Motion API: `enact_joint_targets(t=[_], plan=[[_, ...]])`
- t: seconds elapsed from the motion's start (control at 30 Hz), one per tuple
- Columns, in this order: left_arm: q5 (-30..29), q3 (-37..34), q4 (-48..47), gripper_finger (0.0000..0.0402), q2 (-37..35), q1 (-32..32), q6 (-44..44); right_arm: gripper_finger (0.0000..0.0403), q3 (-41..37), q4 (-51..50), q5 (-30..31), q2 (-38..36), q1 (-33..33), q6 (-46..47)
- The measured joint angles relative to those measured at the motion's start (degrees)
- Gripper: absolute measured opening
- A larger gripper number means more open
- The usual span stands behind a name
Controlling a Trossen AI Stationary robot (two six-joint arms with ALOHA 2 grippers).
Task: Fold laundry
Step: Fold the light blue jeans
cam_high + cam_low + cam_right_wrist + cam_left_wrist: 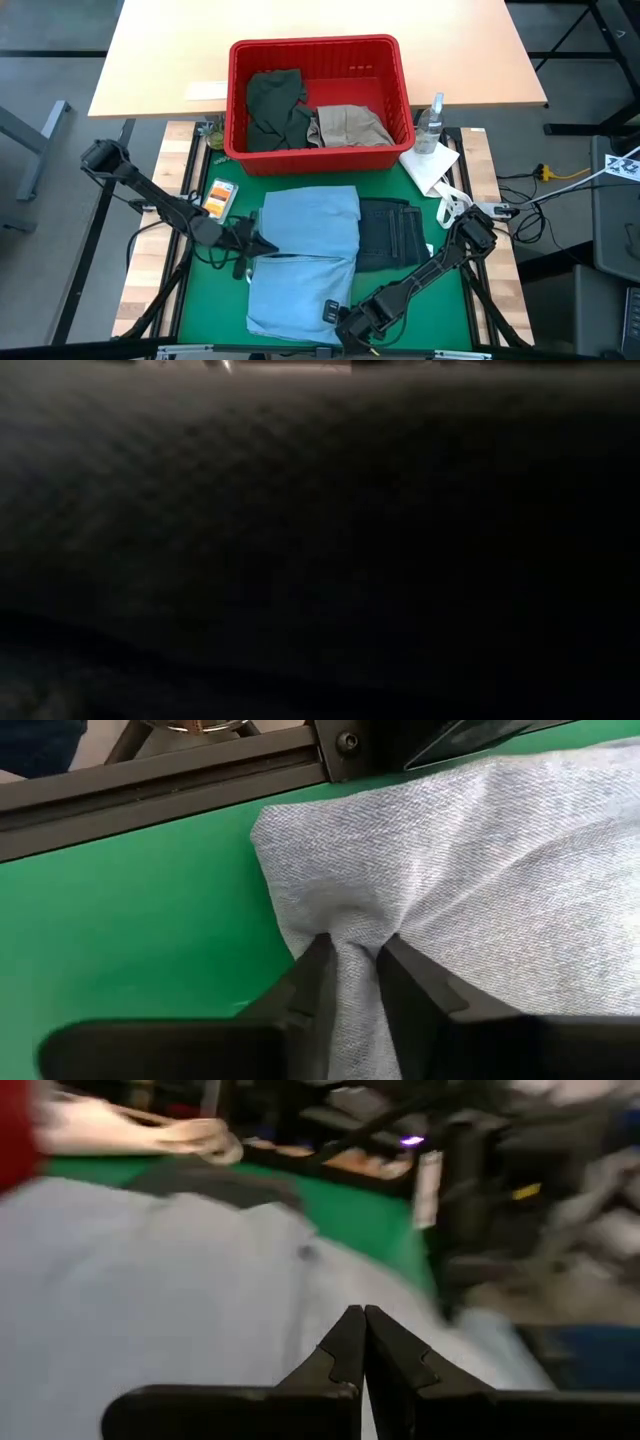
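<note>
Right end effector (350, 955) is clamped on a pinched fold at the corner of the light blue denim (305, 260), at the lower centre of the high view. Left end effector (362, 1325) has its fingers together, over the denim's left edge. Denim lies spread across the green mat (200, 300) at frame centre, with the dark navy jeans (390, 232) touching its right side. Upper centre, the red basket (240, 60) holds the dark olive green piece (272, 105) and the beige khaki piece (350, 125). Bench (150, 50) extends across the top.
</note>
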Motion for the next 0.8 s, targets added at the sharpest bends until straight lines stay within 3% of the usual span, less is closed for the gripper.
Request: enact_joint_targets(t=[0.13, 0.2, 0.4, 0.57, 0.8], plan=[[10.64, 0.00, 3.82, 0.0010, -0.34, -0.70, -3.99, 0.0044, 0.00, -0.06, -0.83, 0.00, -0.15, 0.87], [12.62, 0.02, 5.39, 0.0023, 0.12, -2.20, -7.12, 0.0035, 0.00, -0.11, -0.92, 0.00, -0.15, 0.92], [10.56, 0.02, 5.63, 0.0096, 3.11, -8.68, -14.32, 0.0034, 0.00, -0.15, -0.99, 0.00, -0.13, 2.73], [10.38, 1.80, 8.02, 0.0151, 7.50, -14.68, -14.23, 0.0036, 0.00, -0.12, -1.57, 0.04, -0.15, 4.26], [9.54, 12.69, 3.59, 0.0172, 16.59, -20.75, -3.29, 0.0037, -0.06, 0.30, -3.28, 0.07, -0.96, 4.46]])
